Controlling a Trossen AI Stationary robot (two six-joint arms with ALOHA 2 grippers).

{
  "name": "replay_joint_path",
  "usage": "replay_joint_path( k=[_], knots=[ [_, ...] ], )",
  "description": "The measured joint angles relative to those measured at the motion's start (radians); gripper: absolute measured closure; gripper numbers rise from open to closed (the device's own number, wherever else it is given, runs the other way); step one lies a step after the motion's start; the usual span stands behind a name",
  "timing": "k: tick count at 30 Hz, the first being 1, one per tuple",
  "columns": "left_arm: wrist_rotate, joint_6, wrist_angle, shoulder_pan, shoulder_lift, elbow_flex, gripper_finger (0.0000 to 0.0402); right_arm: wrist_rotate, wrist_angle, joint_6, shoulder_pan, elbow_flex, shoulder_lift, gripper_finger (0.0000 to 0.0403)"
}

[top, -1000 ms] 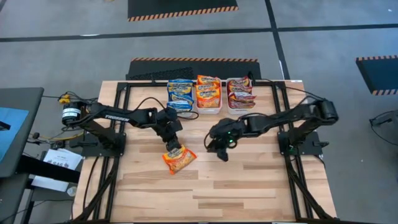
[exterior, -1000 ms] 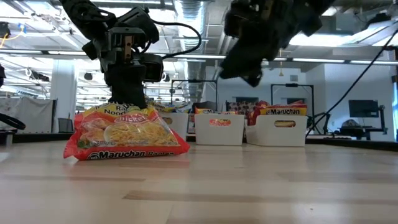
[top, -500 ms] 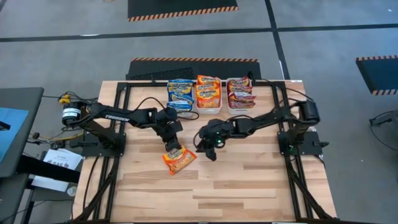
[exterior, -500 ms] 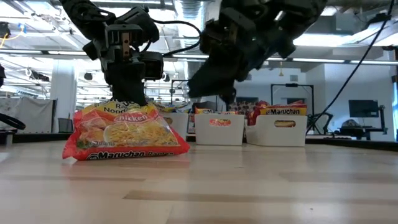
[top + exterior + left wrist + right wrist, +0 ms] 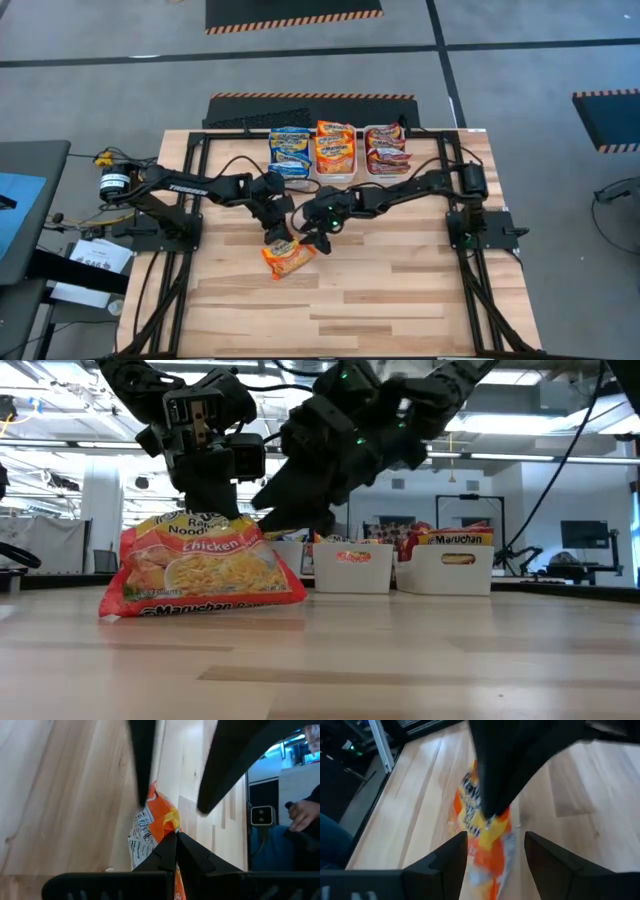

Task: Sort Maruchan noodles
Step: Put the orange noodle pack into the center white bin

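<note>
From above, one orange packet (image 5: 288, 258) is held by its upper edge in the left gripper over the bare wood of the table (image 5: 400, 300), tilted, its long axis running diagonally; the other noodles (image 5: 336, 146) already sit in three white trays (image 5: 336, 176) at the far edge. The left gripper (image 5: 277, 238) stands at the packet's upper corner, and the right gripper (image 5: 322, 238) hangs just beside it toward the trays, so the packet lies down and to the left of the right claw. At table height, the packet (image 5: 200, 565) has its far edge lifted under the left gripper (image 5: 212, 495), with the right arm dark and close behind. The left wrist camera shows its own fingers (image 5: 165, 855) closed on the packet's edge (image 5: 150, 827). The right wrist camera shows its fingers (image 5: 442, 862) spread apart, empty, the packet (image 5: 482, 837) straight ahead between them. The right claw looks placed to take over the packet.
</note>
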Motion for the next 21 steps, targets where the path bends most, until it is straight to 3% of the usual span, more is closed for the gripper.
replay_joint_path(
  k=[6,16,21],
  knots=[
    [-0.025,0.026,0.025,0.0,0.0,0.0,0.0401,-0.083,-0.006,0.006,-0.009,0.06,0.057,0.018],
    [-0.054,0.071,0.045,0.0,0.001,0.0,0.0401,-0.09,-0.018,0.146,-0.009,0.073,0.118,0.0182],
    [-0.056,0.087,0.05,0.0,0.001,0.0,0.0401,-0.078,-0.024,0.158,-0.004,0.072,0.119,0.0222]
  ],
)
